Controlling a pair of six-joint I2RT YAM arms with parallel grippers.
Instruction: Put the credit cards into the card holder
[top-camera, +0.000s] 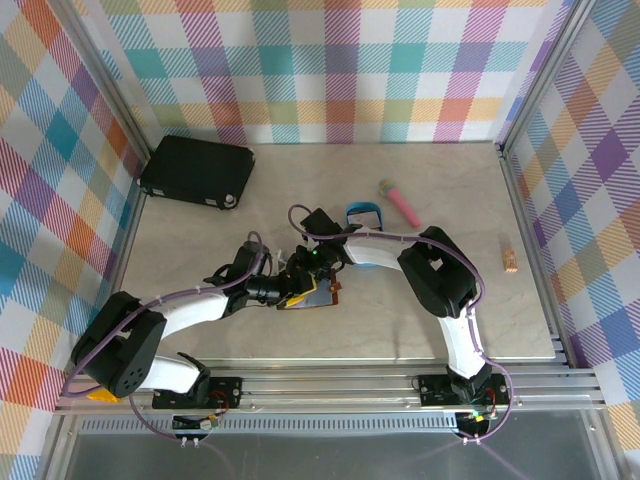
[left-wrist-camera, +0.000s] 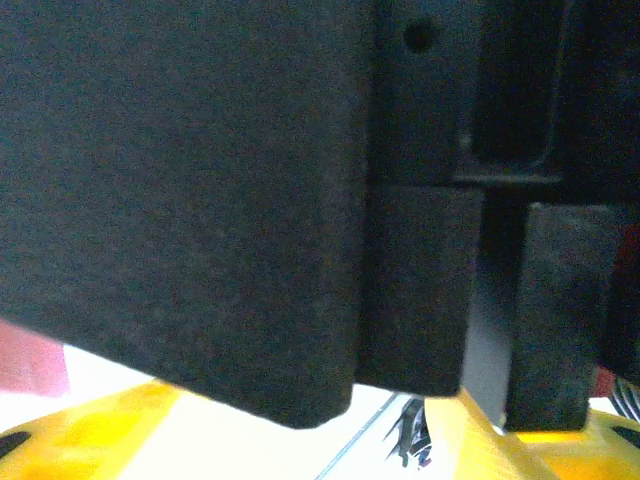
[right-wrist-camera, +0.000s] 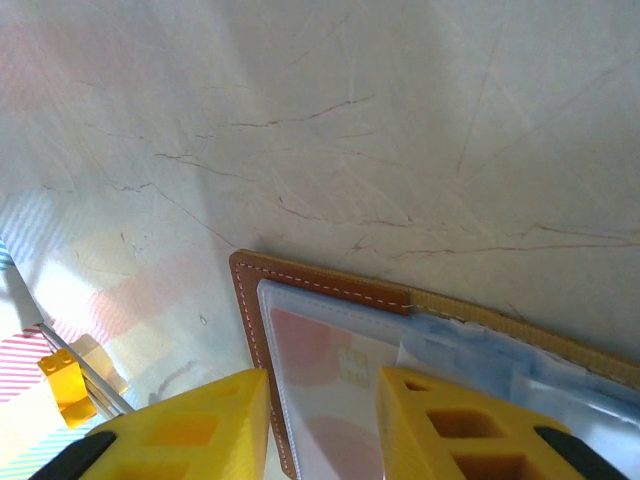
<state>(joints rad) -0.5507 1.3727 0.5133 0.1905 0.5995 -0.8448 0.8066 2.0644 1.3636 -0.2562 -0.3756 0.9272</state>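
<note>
The brown leather card holder (top-camera: 322, 294) lies open on the table's middle, and both grippers meet over it. In the right wrist view its stitched brown edge (right-wrist-camera: 247, 310) frames a pale blue-grey inside. A white credit card (right-wrist-camera: 335, 375) with red circles sits inside a clear pocket there. My right gripper (right-wrist-camera: 322, 425) is partly shut at that pocket, with the holder's edge between its yellow fingers (right-wrist-camera: 190, 430). My left gripper (top-camera: 288, 290) is at the holder's left edge. In its own view, the left gripper (left-wrist-camera: 310, 445) has its yellow fingers far apart and a dark out-of-focus mass (left-wrist-camera: 180, 190) close in front.
A large black case (top-camera: 197, 170) lies at the back left. A blue oval tray (top-camera: 365, 212) and a pink stick (top-camera: 400, 203) sit behind the arms. A small wooden block (top-camera: 510, 262) stands near the right wall. The table's near edge (top-camera: 340, 355) is metal rail.
</note>
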